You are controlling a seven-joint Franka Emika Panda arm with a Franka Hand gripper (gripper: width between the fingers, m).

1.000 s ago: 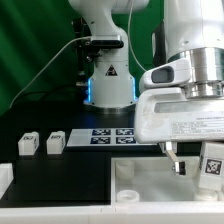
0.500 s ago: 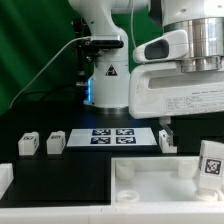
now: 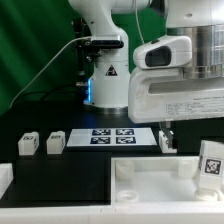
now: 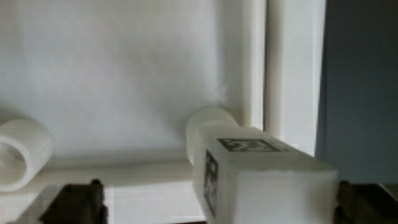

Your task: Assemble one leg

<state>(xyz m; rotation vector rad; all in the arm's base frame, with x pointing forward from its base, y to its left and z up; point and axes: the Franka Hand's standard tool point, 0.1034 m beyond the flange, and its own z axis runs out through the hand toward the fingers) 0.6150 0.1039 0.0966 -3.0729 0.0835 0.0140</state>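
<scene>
One leg (image 3: 211, 160), a small white block with a black-and-white marker, stands on the right corner of the white tabletop (image 3: 150, 185). My gripper (image 3: 166, 140) hangs above the tabletop, to the exterior view's left of that leg. In the wrist view the leg (image 4: 267, 175) shows between my two dark fingers (image 4: 75, 203), which stand wide apart and do not touch it. My gripper (image 4: 221, 205) is open and holds nothing. Two more legs (image 3: 27, 144) (image 3: 55, 142) lie on the black table at the exterior view's left.
The marker board (image 3: 112, 135) lies flat on the table in front of the arm's base (image 3: 108, 85). A round white boss (image 4: 18, 150) rises from the tabletop's inner face (image 4: 143, 80). The tabletop's raised rim (image 4: 294, 70) runs beside the leg.
My gripper has risen and moved toward the exterior view's left, away from the leg on the tabletop's right corner. The leg has stayed where it was.
</scene>
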